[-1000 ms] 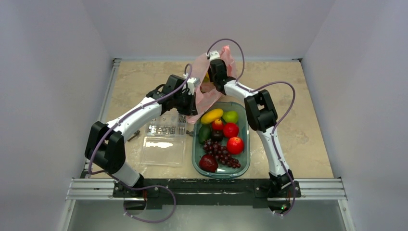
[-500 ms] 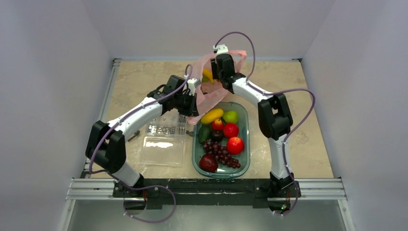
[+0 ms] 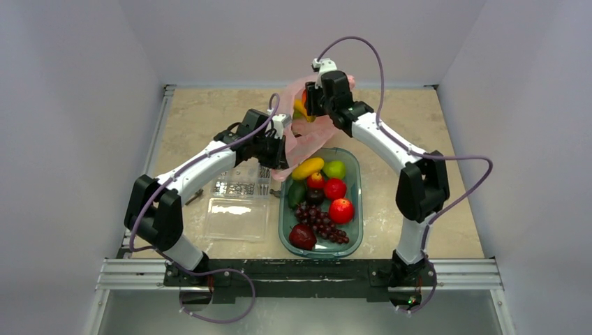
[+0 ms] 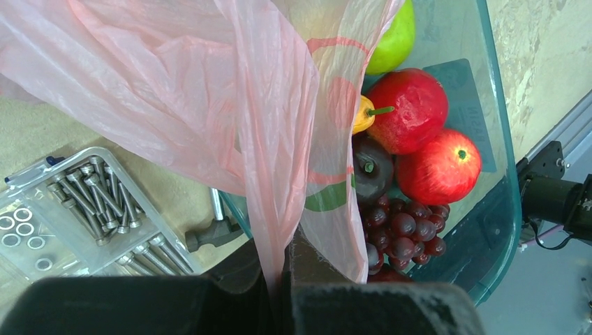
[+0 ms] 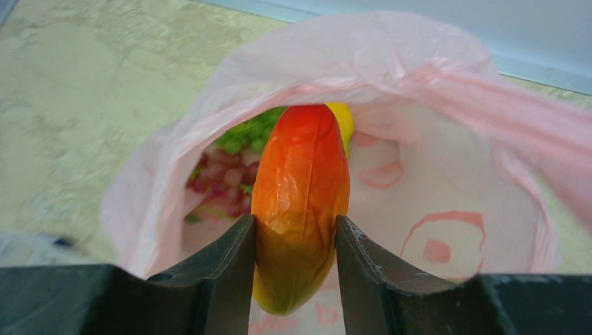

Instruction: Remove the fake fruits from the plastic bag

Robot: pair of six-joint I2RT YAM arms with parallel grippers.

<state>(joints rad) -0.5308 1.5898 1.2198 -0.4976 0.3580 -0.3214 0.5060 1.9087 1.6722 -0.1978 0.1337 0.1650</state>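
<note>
The pink plastic bag (image 3: 312, 137) stands open at the back of the table, its lower edge hanging over the green tray (image 3: 354, 230). My left gripper (image 3: 282, 149) is shut on a fold of the bag (image 4: 230, 105); the left wrist view shows the jaws (image 4: 286, 262) pinching it. My right gripper (image 3: 305, 106) is shut on the orange-red mango (image 5: 300, 202) and holds it above the bag's mouth (image 5: 433, 84). Inside the bag lie green grapes (image 5: 248, 132) and something yellow (image 5: 341, 115) behind the mango.
The tray holds a stubby yellow fruit (image 3: 307, 168), a green apple (image 3: 335, 169), red fruits (image 3: 341, 210) and dark purple grapes (image 3: 320, 220). A clear box of screws (image 3: 241, 185) and its lid (image 3: 237, 218) lie left of the tray.
My right gripper has risen out of the bag with the mango in it. The left gripper has kept hold of the bag and stayed put.
</note>
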